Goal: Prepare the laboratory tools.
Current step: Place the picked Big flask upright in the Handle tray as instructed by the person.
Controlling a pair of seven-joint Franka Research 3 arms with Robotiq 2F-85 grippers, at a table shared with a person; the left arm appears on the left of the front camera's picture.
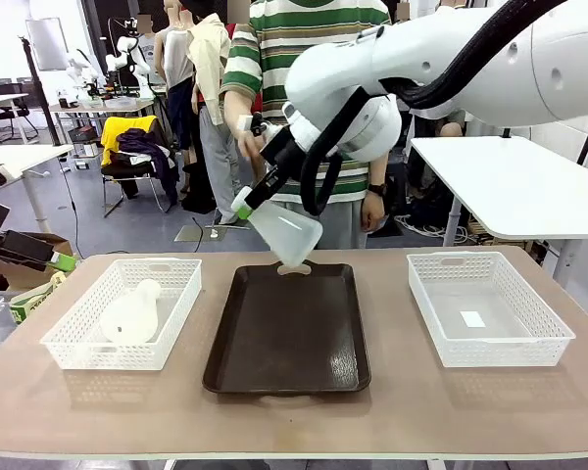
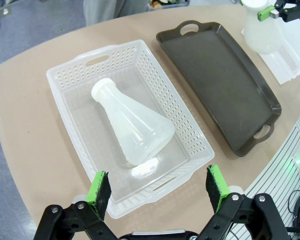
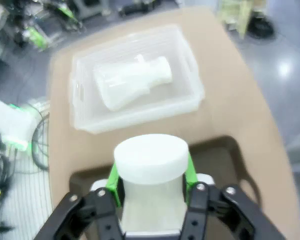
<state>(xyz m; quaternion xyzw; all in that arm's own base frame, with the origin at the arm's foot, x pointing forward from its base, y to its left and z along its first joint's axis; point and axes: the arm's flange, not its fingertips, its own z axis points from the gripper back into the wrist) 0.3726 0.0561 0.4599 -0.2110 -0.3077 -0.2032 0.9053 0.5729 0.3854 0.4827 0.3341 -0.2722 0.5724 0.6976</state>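
Observation:
My right gripper point(image 1: 247, 204) is shut on the neck of one frosted-white conical flask point(image 1: 286, 233), holding it tilted in the air over the far end of the dark brown tray point(image 1: 284, 343). In the right wrist view the green pads point(image 3: 112, 175) clamp that flask's neck point(image 3: 150, 160), with my right gripper point(image 3: 150, 182) above the tray point(image 3: 225, 155). A second flask point(image 2: 132, 125) lies on its side in the left mesh basket point(image 2: 65, 100). My left gripper point(image 2: 157, 187) hovers open to the left of that basket, holding nothing.
An empty white mesh basket point(image 1: 490, 352) stands at the table's right. A person in a striped shirt point(image 1: 274, 59) stands at the far edge behind the tray. Bare tabletop point(image 1: 294, 421) runs along the near edge.

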